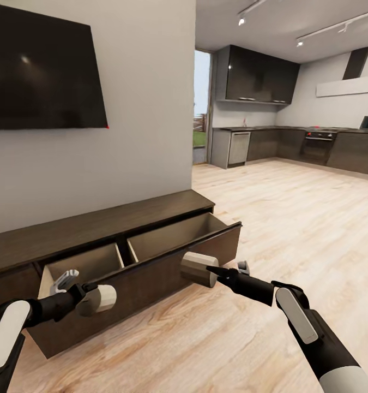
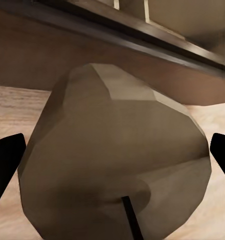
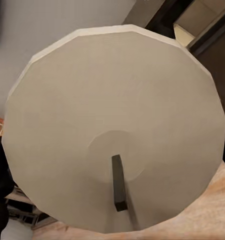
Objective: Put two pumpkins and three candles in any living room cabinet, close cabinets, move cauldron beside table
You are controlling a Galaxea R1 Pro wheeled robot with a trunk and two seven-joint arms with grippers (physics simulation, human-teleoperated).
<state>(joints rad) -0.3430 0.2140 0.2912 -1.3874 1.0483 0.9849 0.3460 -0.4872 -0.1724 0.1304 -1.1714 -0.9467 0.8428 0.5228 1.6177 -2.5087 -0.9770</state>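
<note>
Both sets of jaws clamped on stubby grey-beige candles, L (image 1: 99, 299) & R (image 1: 199, 269): lift each over the long dark-brown cabinet's (image 1: 96, 226) open drawer front w/o clipping it, then release.

A flat black wall-mounted television screen (image 1: 42, 71) hangs at ten o'clock on the plain grey wall (image 1: 145, 109). Pale wood-plank flooring (image 1: 293, 218) spreads toward two o'clock, where dark glossy kitchen cupboards (image 1: 260, 73) and a built-in black oven (image 1: 318, 143) stand.

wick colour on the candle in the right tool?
Black, against the pale grey-beige candle end face. Right wrist view shows the wick best.
</note>
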